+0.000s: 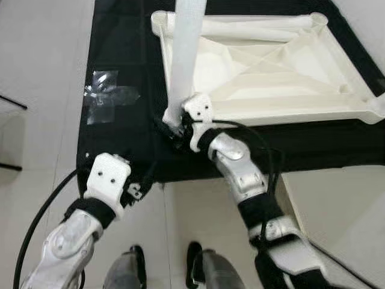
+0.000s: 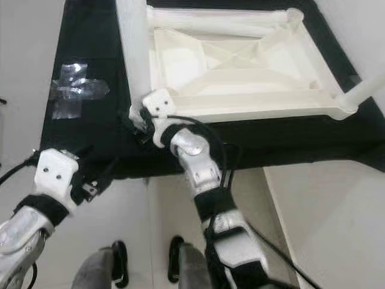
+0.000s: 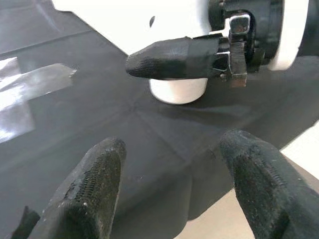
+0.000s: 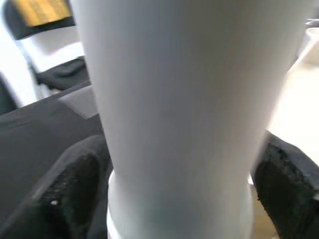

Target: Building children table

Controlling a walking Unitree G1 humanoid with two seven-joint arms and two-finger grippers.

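Two arms in play over a black cloth [image 1: 120, 138] on a table. Taped patch [image 1: 105, 96] sits far left on it. Left gripper [image 3: 174, 191] hovers low at the cloth's near edge, forearm angled up from below, fingers [image 3: 89, 189] spread apart with nothing between them. Right gripper [image 1: 177, 127] reaches in further, elbow bent, fingers clamped around the base of a white table leg [image 1: 183, 60] standing at the near-left corner of the upside-down white tabletop [image 1: 337, 72].
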